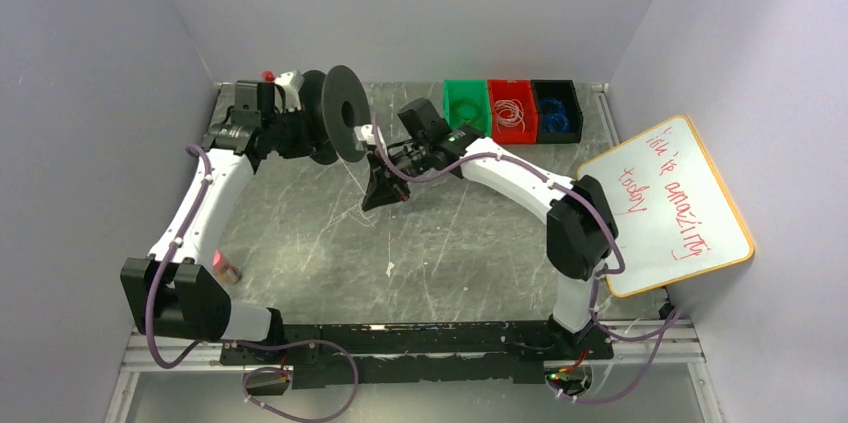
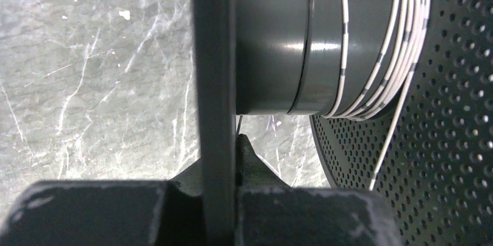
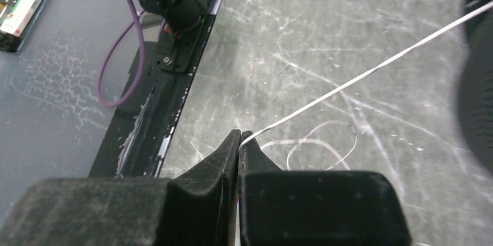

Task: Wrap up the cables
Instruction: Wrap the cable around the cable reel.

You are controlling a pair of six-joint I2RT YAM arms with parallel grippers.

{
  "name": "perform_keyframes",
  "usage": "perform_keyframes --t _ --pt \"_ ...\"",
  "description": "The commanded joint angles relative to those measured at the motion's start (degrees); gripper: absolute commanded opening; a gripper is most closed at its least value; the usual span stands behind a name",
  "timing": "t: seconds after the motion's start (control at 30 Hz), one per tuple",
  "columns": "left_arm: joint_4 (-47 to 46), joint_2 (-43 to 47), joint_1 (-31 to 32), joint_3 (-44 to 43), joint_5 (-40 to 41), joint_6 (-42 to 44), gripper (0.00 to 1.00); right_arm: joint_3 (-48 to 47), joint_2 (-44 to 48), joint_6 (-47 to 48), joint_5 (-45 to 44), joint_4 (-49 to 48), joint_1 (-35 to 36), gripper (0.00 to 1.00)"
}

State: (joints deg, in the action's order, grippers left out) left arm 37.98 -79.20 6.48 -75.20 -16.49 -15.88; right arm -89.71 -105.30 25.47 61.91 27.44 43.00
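Note:
A black spool (image 1: 338,115) is held on edge in the air over the back of the table. My left gripper (image 1: 290,131) is shut on one of its flanges (image 2: 214,83). The spool's drum (image 2: 325,36) carries a few turns of white cable (image 2: 401,31) beside the perforated flange (image 2: 453,118). My right gripper (image 1: 383,186) is shut on the white cable (image 3: 349,80), which runs taut from the fingertips (image 3: 231,141) up to the spool. A slack loop of cable (image 3: 320,144) lies on the table beyond the fingers.
Green (image 1: 466,109), red (image 1: 511,109) and black (image 1: 557,109) bins stand at the back right; the red and black ones hold coiled cables. A whiteboard (image 1: 668,205) leans at the right. A small pink object (image 1: 226,265) lies near the left arm.

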Motion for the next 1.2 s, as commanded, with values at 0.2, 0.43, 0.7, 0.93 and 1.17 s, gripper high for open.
perform_keyframes --t 0.2,0.43,0.7,0.93,1.17 --pt "-14.7 5.3 -10.3 -3.8 -6.2 -6.7 0.02 -2.5 -3.3 2.4 4.8 15.9 2.5 0.06" --pt "-16.6 8.4 -14.2 -3.3 -22.6 -5.2 0.02 -1.7 -3.6 0.2 7.9 13.8 -0.5 0.09" --pt "-18.8 9.9 -16.1 -2.3 -29.7 -6.0 0.02 0.2 -3.1 -2.8 11.5 10.2 -4.3 0.09" --pt "-22.6 10.2 -18.5 -0.3 -35.5 -8.3 0.02 2.6 -1.1 -5.0 13.1 6.8 -7.1 0.0" --pt "-25.7 10.0 -19.2 0.6 -44.6 -8.3 0.02 6.9 -0.1 -18.1 16.4 -7.6 -11.3 0.0"
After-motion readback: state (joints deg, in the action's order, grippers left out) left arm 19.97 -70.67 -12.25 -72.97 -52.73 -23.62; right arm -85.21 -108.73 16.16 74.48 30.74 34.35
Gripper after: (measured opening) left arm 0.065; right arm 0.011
